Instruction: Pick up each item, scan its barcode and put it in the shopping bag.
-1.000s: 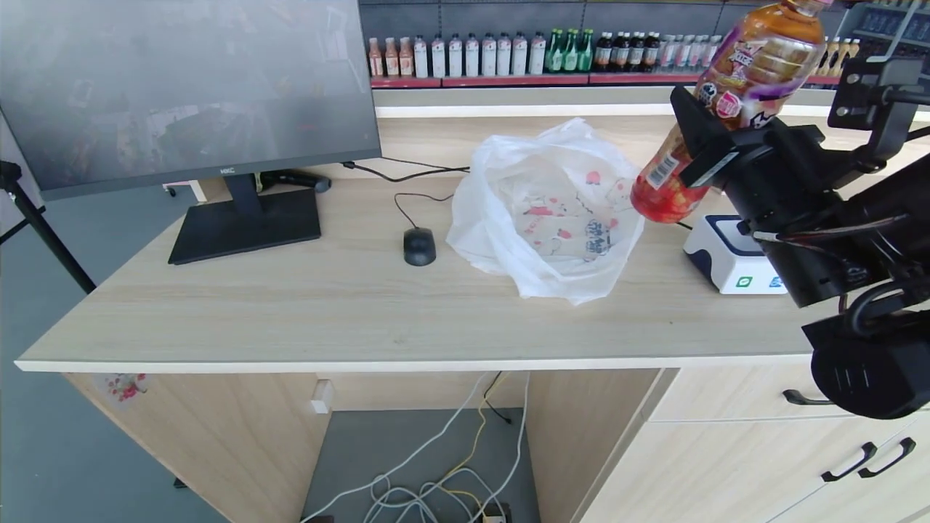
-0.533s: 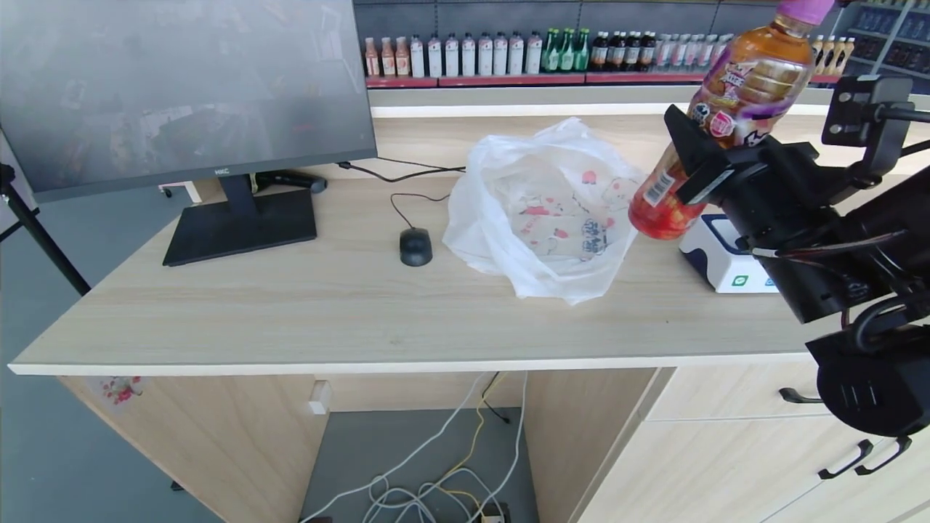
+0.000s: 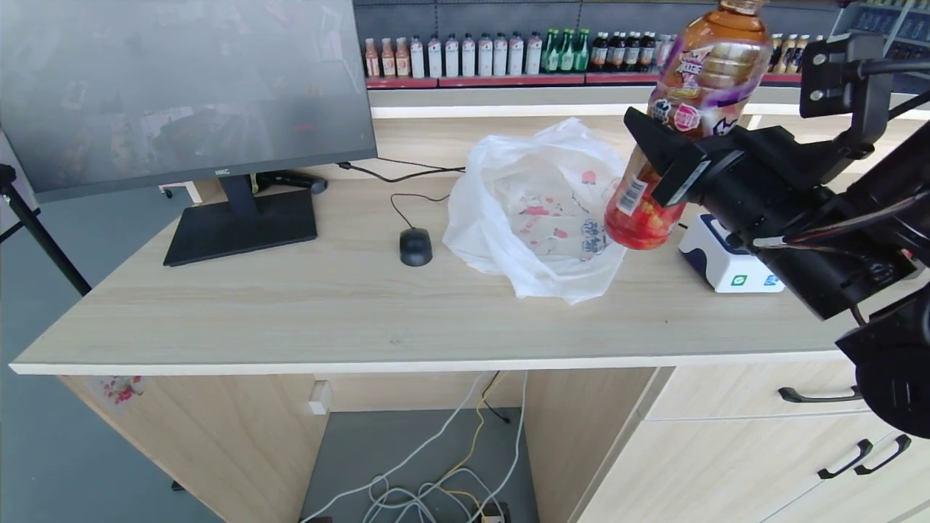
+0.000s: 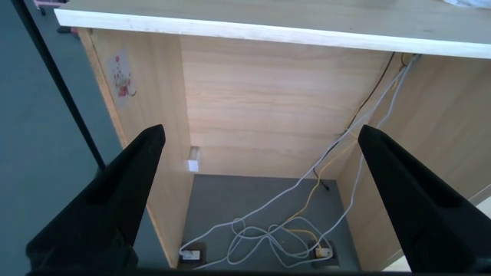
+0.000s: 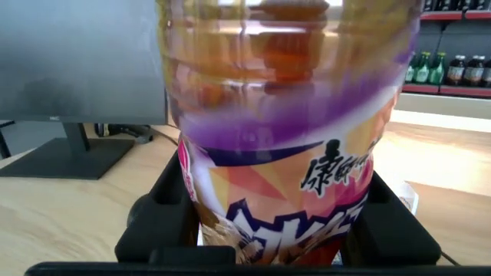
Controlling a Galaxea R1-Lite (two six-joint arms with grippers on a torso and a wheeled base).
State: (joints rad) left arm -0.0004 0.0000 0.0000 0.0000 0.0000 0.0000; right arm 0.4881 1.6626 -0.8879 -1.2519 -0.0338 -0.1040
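My right gripper (image 3: 679, 156) is shut on a tea bottle (image 3: 679, 123) with an amber drink, a purple and red label and a barcode facing left. It holds the bottle tilted above the counter, between the white shopping bag (image 3: 541, 211) and the white scanner box (image 3: 726, 261). The bottle's base hangs over the bag's right edge. In the right wrist view the bottle (image 5: 284, 130) stands between the black fingers (image 5: 165, 207). My left gripper (image 4: 257, 199) is open, low in front of the counter, facing the space under it.
A monitor (image 3: 182, 87) on its stand, a black mouse (image 3: 415, 247) and a cable lie on the left of the wooden counter (image 3: 290, 305). Shelves of bottles (image 3: 508, 54) line the back wall. Drawers (image 3: 763, 436) sit under the counter's right side.
My right gripper has carried the bottle left and a little forward, from above the scanner box towards the bag's right edge. The head view shifted slightly.
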